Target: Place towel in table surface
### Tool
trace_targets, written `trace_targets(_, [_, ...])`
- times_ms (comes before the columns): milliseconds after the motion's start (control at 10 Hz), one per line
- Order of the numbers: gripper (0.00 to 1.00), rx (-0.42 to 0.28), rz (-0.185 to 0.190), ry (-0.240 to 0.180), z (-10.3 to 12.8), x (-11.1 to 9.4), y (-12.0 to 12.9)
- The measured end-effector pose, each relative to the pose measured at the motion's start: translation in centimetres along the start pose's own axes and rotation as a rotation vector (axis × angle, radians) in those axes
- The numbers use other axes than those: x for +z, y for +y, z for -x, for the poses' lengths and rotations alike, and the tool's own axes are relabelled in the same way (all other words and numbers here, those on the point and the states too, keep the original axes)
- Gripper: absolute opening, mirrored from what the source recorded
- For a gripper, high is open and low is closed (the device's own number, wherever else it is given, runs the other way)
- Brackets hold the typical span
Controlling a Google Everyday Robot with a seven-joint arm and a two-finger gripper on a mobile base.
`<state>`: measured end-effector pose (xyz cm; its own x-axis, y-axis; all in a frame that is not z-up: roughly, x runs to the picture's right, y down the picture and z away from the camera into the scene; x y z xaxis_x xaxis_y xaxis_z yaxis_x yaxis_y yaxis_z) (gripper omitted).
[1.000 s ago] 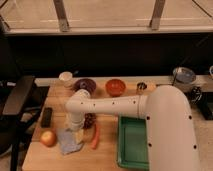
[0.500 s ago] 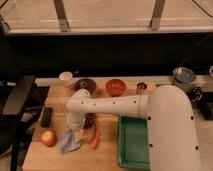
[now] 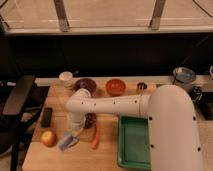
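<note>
a light wood table point(image 3: 35, 156) stands before a dark wall below a row of windows, with a black chair point(image 3: 17, 97) at its left edge. along the far side of the table: a white cup point(image 3: 66, 78), a dark bowl point(image 3: 85, 86) and an orange bowl point(image 3: 115, 86). a green tray point(image 3: 134, 142) lies at the near right. the white arm point(image 3: 115, 105) reaches across from the right and bends down. the gripper point(image 3: 75, 131) sits low over the near left part of the table, directly above the towel point(image 3: 66, 142).

the towel, a bunched grey-blue cloth, lies between the apple point(image 3: 48, 138) on its left and an orange, carrot-like stick point(image 3: 94, 137) on its right. its lower edge appears to be at the wood and its upper part rises toward the gripper. the gripper is closed on the cloth.

step in hand, as judged: picking the cloth up off the wood. to do it well, the cloth should be raised until all of it is clear of the table. any sideways move should come only then, so that the limp cloth does not drag. the lift should go straight up, since the apple and the stick lie near on either side. a sideways exit could nudge the apple or pull a fold of towel over the stick.
</note>
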<state>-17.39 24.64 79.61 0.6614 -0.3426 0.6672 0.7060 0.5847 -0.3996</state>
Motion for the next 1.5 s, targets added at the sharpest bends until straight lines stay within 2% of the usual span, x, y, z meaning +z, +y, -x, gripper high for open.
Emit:
trace_targets(100, [0.0, -0.003, -0.019, 0.016, 0.1, -1.2, 0.0])
trace_targets(400, [0.0, -0.03, -0.092, 0.084, 1.5, -8.4, -0.3])
trace_targets(700, [0.0, -0.036, -0.164, 0.139, 1.2, -14.9, -0.4])
trace_targets(900, [0.0, -0.028, -0.184, 0.14, 0.6, -16.7, -0.3])
trace_targets(1100, [0.0, -0.014, -0.18, 0.124, 0.2, -16.7, -0.3])
trace_targets(1200, [0.04, -0.008, -0.168, 0.116, -0.2, -15.9, -0.2])
trace_targets(1300, [0.14, -0.004, -0.149, 0.103, -0.6, -14.2, -0.1])
trace_targets(1500, [0.29, 0.008, -0.119, 0.072, -1.0, -10.9, 0.2])
